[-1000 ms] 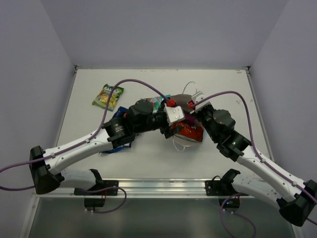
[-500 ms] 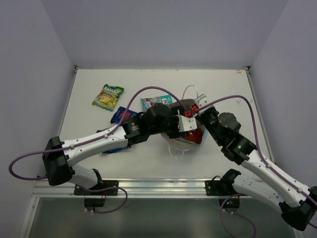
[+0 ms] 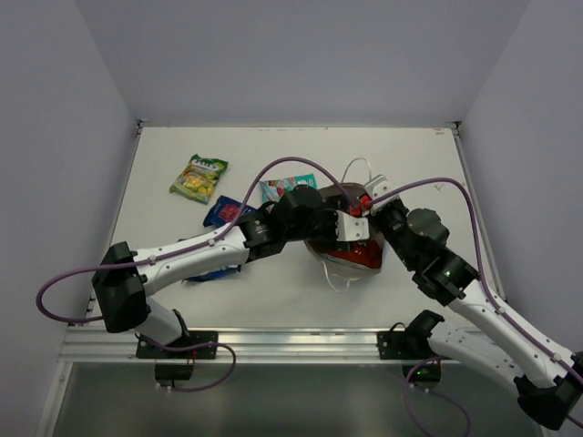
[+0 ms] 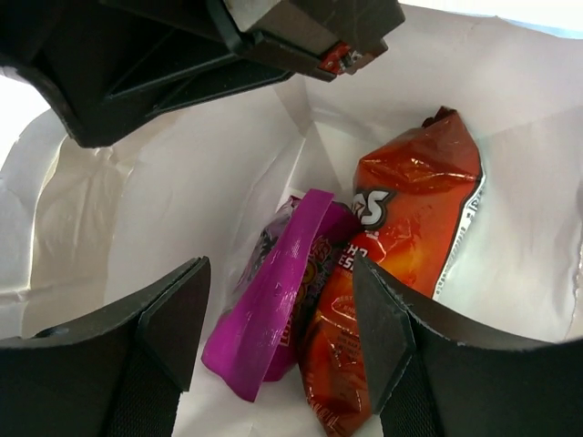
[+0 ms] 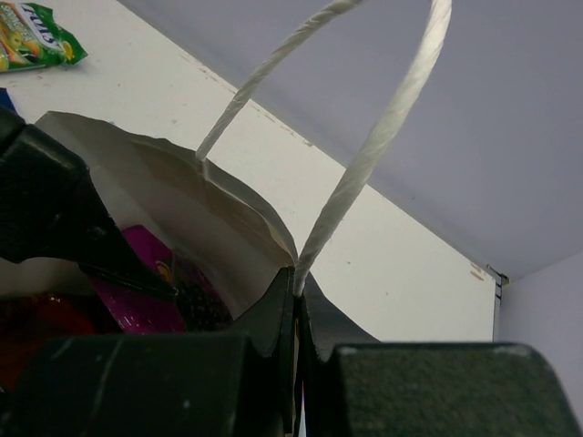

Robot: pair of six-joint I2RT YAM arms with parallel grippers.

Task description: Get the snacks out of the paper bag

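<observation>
The left tool (image 4: 278,314) reaches inside the paper bag (image 4: 182,200), fingers apart above the magenta-purple packet (image 4: 291,264) and the orange-red packet (image 4: 410,237) (both deep inside). The right tool (image 5: 298,309) is clamped on the bag's rim beside a cord handle (image 5: 383,137). The bag sits mid-surface (image 3: 410,164).

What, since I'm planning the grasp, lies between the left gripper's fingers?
The magenta-purple packet, seen in the left wrist view, with the orange-red packet beside it.

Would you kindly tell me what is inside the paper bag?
Inside the paper bag lie a magenta-purple packet and an orange-red packet, touching side by side. Anything beneath them is covered from view.
</observation>
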